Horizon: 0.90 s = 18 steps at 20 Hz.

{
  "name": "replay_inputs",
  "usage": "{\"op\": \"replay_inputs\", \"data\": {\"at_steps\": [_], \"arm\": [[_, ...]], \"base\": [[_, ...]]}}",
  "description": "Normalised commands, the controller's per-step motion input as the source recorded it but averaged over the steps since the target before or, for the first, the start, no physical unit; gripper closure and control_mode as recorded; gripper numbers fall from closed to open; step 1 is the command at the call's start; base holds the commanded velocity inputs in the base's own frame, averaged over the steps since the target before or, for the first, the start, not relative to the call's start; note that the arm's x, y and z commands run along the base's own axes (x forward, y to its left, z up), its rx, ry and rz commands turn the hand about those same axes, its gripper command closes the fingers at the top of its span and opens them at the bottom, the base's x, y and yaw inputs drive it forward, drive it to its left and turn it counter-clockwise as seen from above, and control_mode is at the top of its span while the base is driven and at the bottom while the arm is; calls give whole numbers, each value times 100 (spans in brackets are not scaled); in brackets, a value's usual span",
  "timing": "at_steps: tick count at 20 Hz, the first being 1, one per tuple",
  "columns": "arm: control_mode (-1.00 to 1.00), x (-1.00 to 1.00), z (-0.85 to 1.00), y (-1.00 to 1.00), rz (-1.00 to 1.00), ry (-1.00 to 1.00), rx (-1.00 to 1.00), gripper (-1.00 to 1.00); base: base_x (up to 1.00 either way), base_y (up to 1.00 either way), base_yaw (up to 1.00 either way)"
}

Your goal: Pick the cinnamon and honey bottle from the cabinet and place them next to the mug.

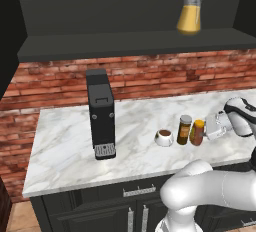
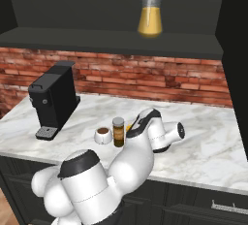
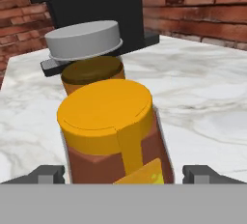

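Amber honey bottle (image 3: 113,131): I'm seeing it standing on marble counter (image 1: 65,141), just beside cinnamon (image 1: 184,129), near mug (image 1: 163,137).
Gripper (image 3: 123,175): fingers are flanking the bottle, spread apart, not squeezing.
Handling: I'm judging it light, rigid, smooth; taking it mid-body.

Kitchen, marble counter (image 1: 65,141), brick wall (image 1: 55,83), coffee machine (image 1: 101,113), drawers (image 1: 135,196) w/ handles

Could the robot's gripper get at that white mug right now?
Probably not directly: the honey bottle sits between its jaws, and the cinnamon stands between that and the mug.
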Motion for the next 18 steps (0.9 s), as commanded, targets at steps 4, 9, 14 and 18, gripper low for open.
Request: {"op": "replay_inputs", "data": {"at_steps": [4,9,14,18], "arm": [[-100,0,1,0,0,-1,0,-100],[-100,-4,27,0,0,-4,0,-100],[-100,-12,60,0,0,-5,0,-100],[-100,-27,70,0,0,-1,0,-100]], "base": [[0,0,0],[0,0,0],[0,0,0],[0,0,0]]}}
